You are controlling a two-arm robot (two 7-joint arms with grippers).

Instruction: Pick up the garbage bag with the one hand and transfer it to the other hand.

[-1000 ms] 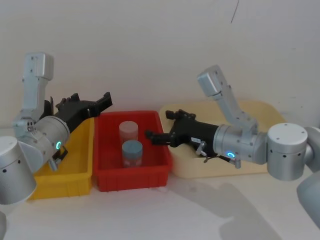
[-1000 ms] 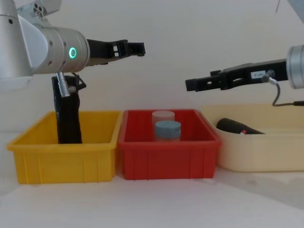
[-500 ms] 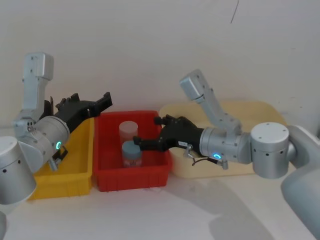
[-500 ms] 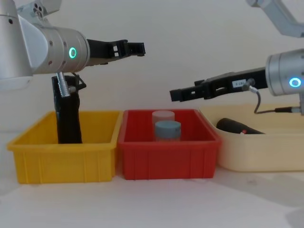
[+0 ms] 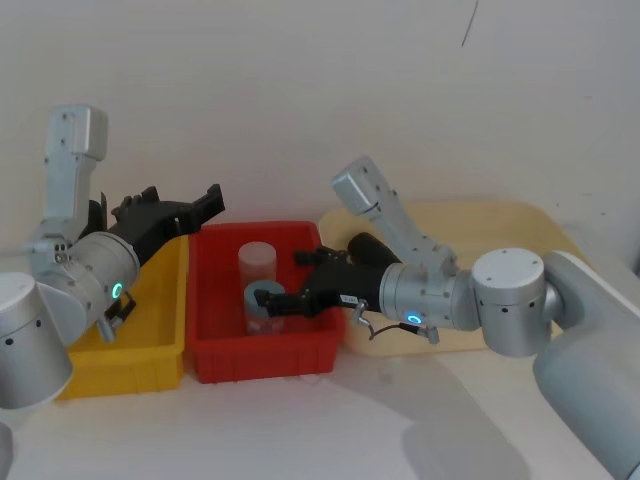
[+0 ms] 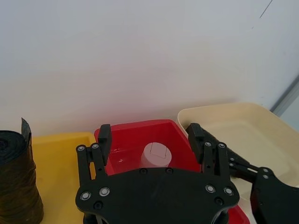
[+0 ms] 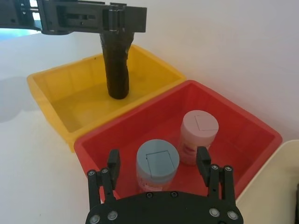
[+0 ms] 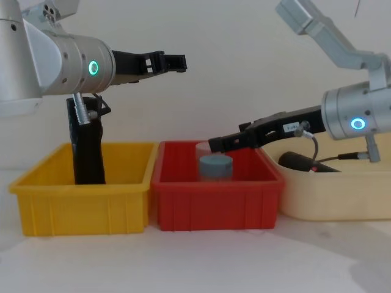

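Note:
The garbage bag [image 8: 88, 149] is a thick black glossy roll standing upright in the yellow bin [image 8: 79, 204], toward its back; it also shows as the roll [image 7: 117, 65] and the roll [image 6: 16, 182]. My left gripper [image 8: 177, 61], on the arm with the green ring, hangs open in the air above and to the right of the bag, over the edge between the yellow and red bins, holding nothing. My right gripper [image 8: 217, 144], with the white label, reaches low over the red bin [image 8: 214, 201], open, its fingers [image 7: 113, 161] on either side of a blue-lidded jar [image 7: 158, 163].
A pale pink jar [image 5: 257, 260] stands behind the blue-lidded one in the red bin. A slimmer black roll [image 8: 302, 162] lies in the cream tray [image 8: 342, 195] at the right. The three containers stand side by side against a white wall.
My right gripper has swung left from beside the cream tray and dropped down over the red bin toward the blue-lidded jar. The left arm and the bag have stayed put.

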